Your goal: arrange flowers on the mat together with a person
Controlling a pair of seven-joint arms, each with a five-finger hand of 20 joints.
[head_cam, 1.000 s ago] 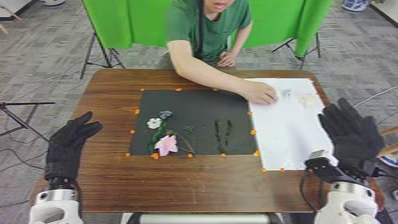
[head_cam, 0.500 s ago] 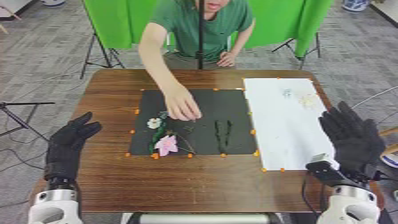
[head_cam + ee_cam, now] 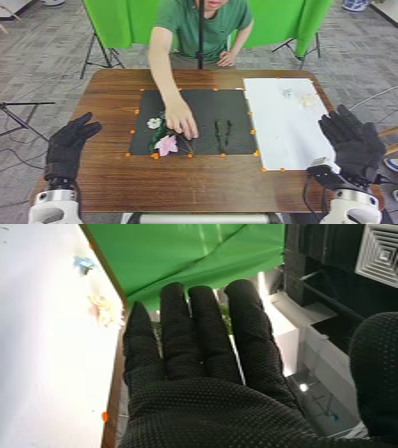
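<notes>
As a person in a green shirt reaches across the table (image 3: 182, 187) with one arm, that person's hand (image 3: 181, 120) is low over the black mat (image 3: 235, 102), fingertips pointing down just beside the pink flower (image 3: 166, 144); the fingers appear to be on a thin stem, though they cover the spot. On the mat's left half, the white flower (image 3: 154, 123) lies beyond the pink one, with green leaves (image 3: 158, 135) between them. To the right of the person's hand, two dark green stems (image 3: 219, 134) lie side by side, apart from each other. A white sheet (image 3: 280, 125) alongside the mat bears a pale blue flower (image 3: 287, 92) and a pale yellow flower (image 3: 307, 101) toward its far end. Orange markers (image 3: 155, 156) dot the borders of both. The robot's left hand (image 3: 66, 142) is raised at the table's left side, fingers extended, thumb apart. Beside the sheet's right edge, the right hand (image 3: 351, 137) is raised; the right wrist view shows its fingers straight and slightly spread, thumb held well away, pinching nothing.
</notes>
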